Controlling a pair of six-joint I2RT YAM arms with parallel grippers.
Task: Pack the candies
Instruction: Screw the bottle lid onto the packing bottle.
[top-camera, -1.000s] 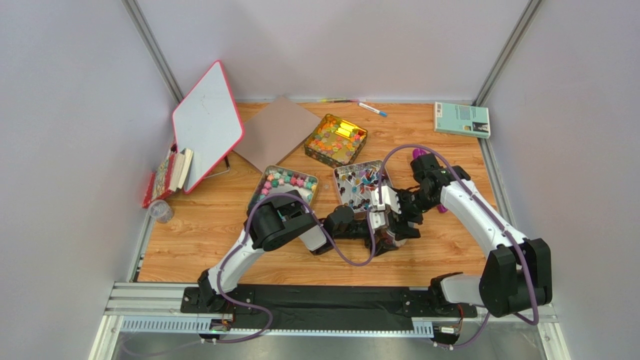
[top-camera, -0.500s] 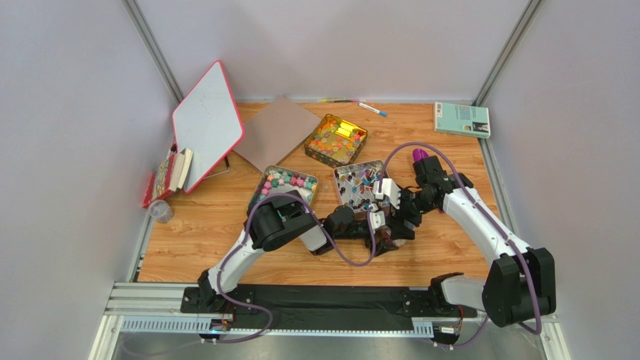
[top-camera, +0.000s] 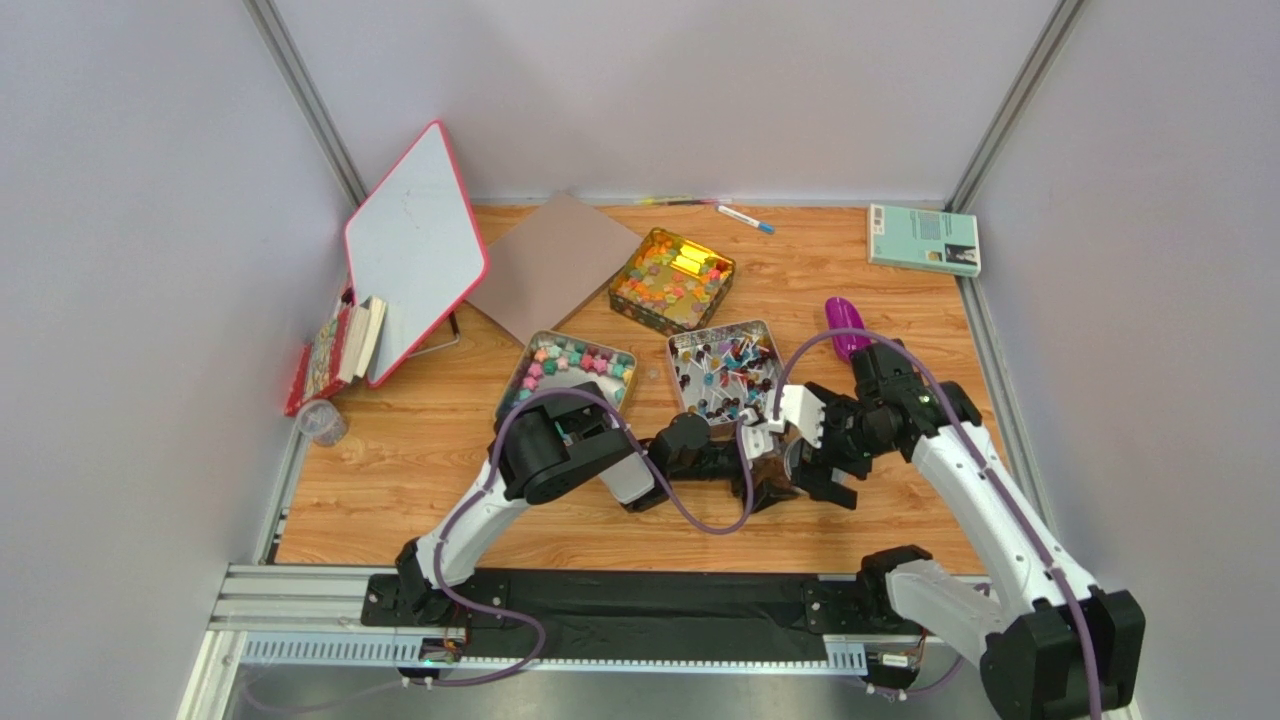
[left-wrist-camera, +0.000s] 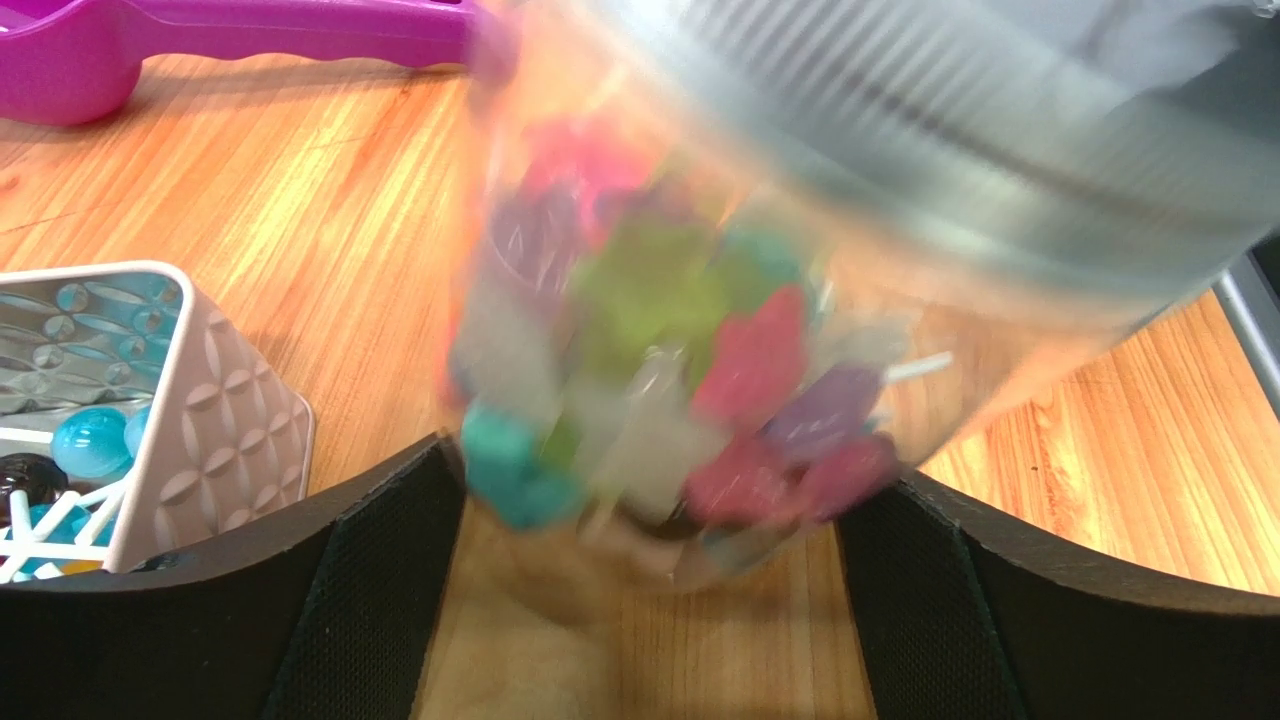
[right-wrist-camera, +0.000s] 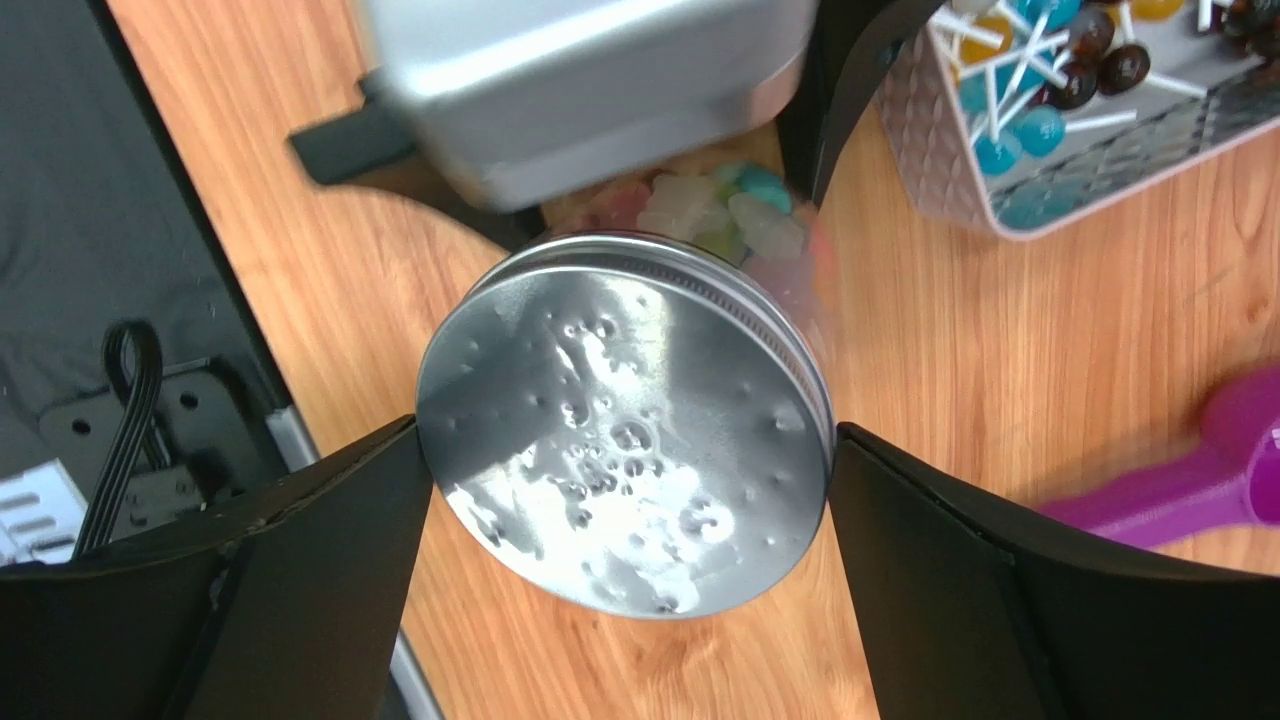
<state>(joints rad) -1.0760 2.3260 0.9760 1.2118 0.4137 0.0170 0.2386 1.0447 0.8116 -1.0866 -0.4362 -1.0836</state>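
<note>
**Step in hand (judged):** closing the jar (left-wrist-camera: 781, 270), with the lid (right-wrist-camera: 624, 428) sitting on its mouth.

**To do it well:**
- The left jaws should keep the jar body steady on the desk (top-camera: 391, 450).
- The right jaws should close squarely across the lid's rim, centred on it.
- The turn should run about the jar's own axis, so the jar is not pushed toward the tin (right-wrist-camera: 1052, 135) just beside it.

**Jaws:**
- The left jaws pinch the jar by its sides, 1 finger against each.
- The right jaws stand spread, with 1 tip at each side of the lid, level with its rim. Whether they press the rim or stand just clear of it cannot be told.

**Candies (left-wrist-camera: 661, 360):**
- Pastel lumps fill the jar. They sit between the left jaws and directly under the lid, so beneath the right jaws.
- More candies lie in that tin and in 2 further tins (top-camera: 568, 365) on the desk, outside both pairs of jaws.
</note>
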